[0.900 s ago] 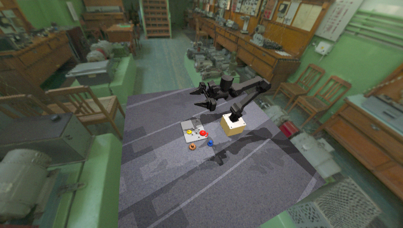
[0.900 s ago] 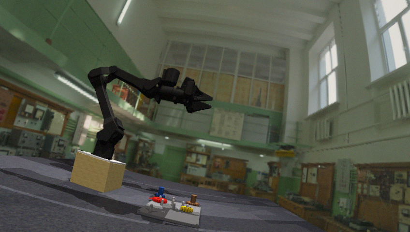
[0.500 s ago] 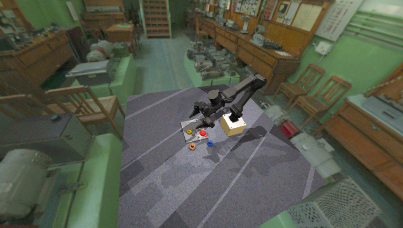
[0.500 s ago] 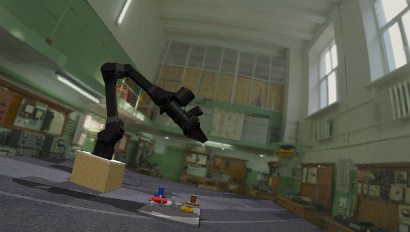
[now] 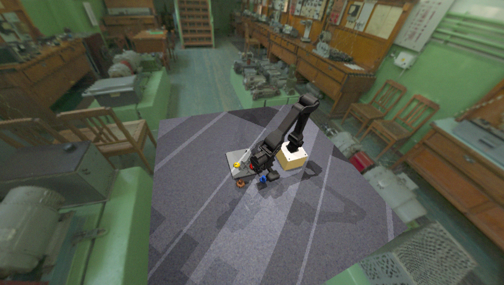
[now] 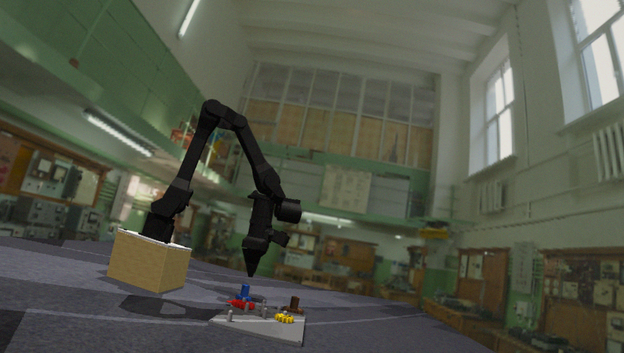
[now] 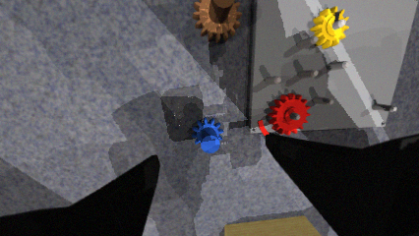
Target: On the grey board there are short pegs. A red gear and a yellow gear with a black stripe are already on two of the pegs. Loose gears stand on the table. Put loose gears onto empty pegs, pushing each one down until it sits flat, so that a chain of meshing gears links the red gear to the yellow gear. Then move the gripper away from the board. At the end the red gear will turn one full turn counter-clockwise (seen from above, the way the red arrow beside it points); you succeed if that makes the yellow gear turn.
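- The tool [image 6: 250, 275] [image 7: 213, 149] is pointing down, its fingers spread, grasping nothing.
- The blue gear [image 5: 262, 179] [image 6: 244, 293] [image 7: 208, 133] is standing on the table [image 5: 247, 225] [image 6: 79, 271] [image 7: 64, 74], beside the grey board [image 5: 233, 158] [image 6: 279, 333] [image 7: 354, 115].

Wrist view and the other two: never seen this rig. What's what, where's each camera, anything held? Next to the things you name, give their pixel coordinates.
The machine is one black jointed arm on a pale wooden block [image 5: 292, 164] [image 6: 133, 263]. Its two-fingered tool [image 6: 250, 275] [image 7: 213, 149] is open and holds nothing.

The top picture looks down from above; the exterior one looks across the table from low at the side; the wrist one looks down past the dark fingers.

On the table lies a grey board [image 5: 231, 157] [image 6: 263, 331] [image 7: 275, 29] with short pegs. A red gear [image 5: 251, 166] [image 6: 241, 304] [image 7: 281, 114] and a yellow gear [image 5: 238, 164] [image 6: 284, 318] [image 7: 329, 30] sit on it. Two loose gears stand beside the board: a blue one [image 5: 262, 179] [image 6: 245, 291] [image 7: 209, 144] and a brown one [image 5: 240, 183] [image 6: 294, 302] [image 7: 216, 27]. In the wrist picture, the blue one appears between the fingers but is not gripped.
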Robot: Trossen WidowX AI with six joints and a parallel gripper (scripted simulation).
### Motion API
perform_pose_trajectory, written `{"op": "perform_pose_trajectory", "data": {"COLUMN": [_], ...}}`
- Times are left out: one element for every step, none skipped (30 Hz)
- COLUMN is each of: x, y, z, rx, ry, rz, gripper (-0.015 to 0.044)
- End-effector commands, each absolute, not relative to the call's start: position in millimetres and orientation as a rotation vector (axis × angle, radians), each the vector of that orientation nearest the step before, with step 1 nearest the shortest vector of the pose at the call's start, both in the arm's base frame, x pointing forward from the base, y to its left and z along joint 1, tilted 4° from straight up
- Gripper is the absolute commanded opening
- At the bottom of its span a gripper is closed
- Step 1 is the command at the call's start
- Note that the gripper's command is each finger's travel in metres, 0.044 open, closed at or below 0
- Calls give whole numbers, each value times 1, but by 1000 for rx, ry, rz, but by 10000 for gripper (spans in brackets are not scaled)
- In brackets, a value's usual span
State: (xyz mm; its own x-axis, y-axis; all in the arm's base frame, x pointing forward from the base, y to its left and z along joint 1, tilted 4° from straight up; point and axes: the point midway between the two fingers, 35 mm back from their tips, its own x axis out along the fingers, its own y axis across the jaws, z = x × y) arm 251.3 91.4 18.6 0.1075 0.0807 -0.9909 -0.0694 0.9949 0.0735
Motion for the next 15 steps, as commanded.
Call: {"op": "perform_pose_trajectory", "data": {"x": [244,244,244,243,243,243,244,244,244,244,244,244,244,244,244], "y": [92,92,92,92,92,92,92,93,93,93,93,93,93,93,93], "z": [16,16,16,16,15,11,6,2,1,1,0,0,-2,-3,-5], "rx": [11,11,11,11,11,11,11,11,11,11,11,11,11,11,11], "ry": [1504,1504,1504,1504,1504,1504,1504,1504,1504,1504,1504,1504,1504,1504,1504], "rz": [99,99,98,98,98,98,98,98,98,98,98,98,98,99,99], "gripper": [440,440,440,440,440,440,440,440,440,440,440,440,440,440,440]}}
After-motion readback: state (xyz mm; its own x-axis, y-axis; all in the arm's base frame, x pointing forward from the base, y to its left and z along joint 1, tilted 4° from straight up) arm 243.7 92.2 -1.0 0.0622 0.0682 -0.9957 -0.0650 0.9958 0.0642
